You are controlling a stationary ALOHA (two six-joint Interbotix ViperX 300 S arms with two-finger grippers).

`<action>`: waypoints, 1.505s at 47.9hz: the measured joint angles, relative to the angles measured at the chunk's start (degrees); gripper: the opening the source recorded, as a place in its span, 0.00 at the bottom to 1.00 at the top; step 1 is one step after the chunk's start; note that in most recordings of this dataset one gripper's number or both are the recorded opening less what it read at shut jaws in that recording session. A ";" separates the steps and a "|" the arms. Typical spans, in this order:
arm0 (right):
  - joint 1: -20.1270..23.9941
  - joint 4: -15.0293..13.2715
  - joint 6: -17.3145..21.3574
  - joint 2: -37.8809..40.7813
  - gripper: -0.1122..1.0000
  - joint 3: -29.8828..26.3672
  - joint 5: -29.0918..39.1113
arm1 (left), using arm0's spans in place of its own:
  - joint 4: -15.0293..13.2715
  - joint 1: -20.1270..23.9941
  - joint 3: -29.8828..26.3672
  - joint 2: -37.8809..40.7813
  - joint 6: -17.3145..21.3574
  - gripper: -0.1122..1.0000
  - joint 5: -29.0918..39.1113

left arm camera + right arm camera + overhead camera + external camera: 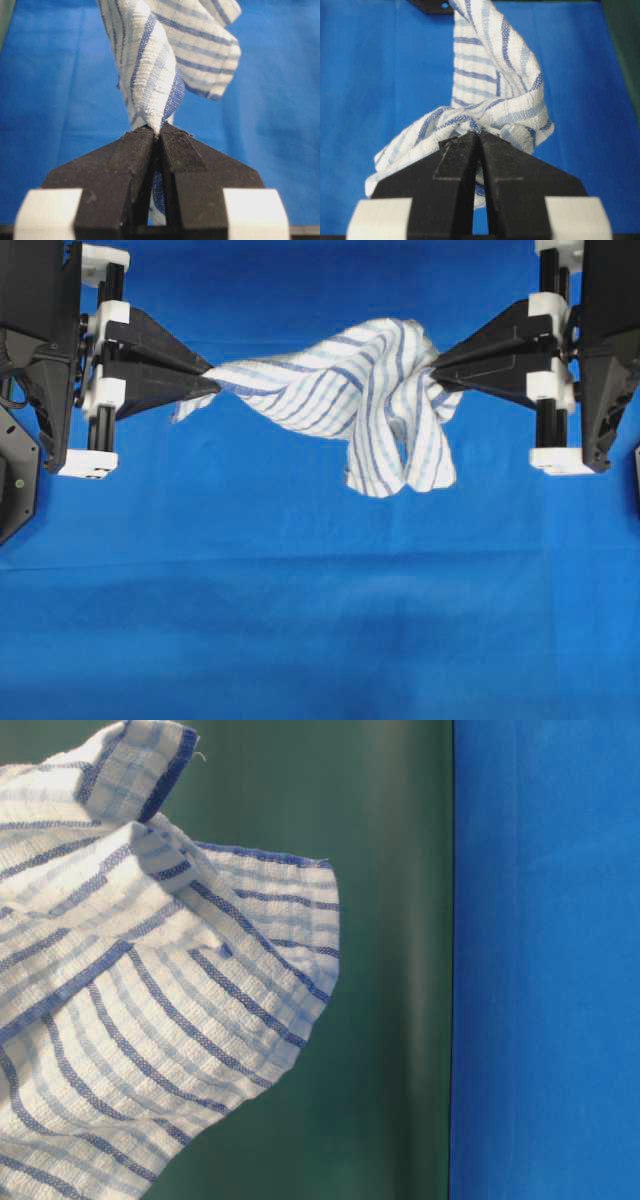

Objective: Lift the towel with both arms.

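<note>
The white towel (pixel 350 390) with thin blue stripes hangs in the air between my two grippers, above the blue table covering. My left gripper (pixel 212 380) is shut on the towel's left end; in the left wrist view the cloth (pixel 150 70) rises from the pinched tips of that gripper (pixel 159 131). My right gripper (pixel 436 365) is shut on the bunched right end, with folds drooping below it. In the right wrist view the towel (pixel 490 90) bunches over the closed tips of the right gripper (pixel 479 134). The table-level view shows the towel (pixel 150 970) close up, off the surface.
The blue table covering (pixel 320 620) spreads under everything. A dark green wall (pixel 390 960) stands behind in the table-level view. Both arms' black bodies (pixel 30 360) (pixel 610 350) fill the upper corners of the overhead view.
</note>
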 measured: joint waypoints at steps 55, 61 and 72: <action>-1.41 -3.16 13.71 9.84 0.71 22.32 -7.65 | 0.00 -0.62 15.56 17.84 -0.26 0.93 -26.10; -1.41 -3.25 14.50 14.15 0.71 24.87 -12.04 | 0.00 -1.23 15.64 26.19 -0.26 0.93 -30.50; -2.46 -3.16 14.85 22.15 0.71 27.33 -20.74 | -0.18 -2.02 13.54 39.55 -0.53 0.93 -36.21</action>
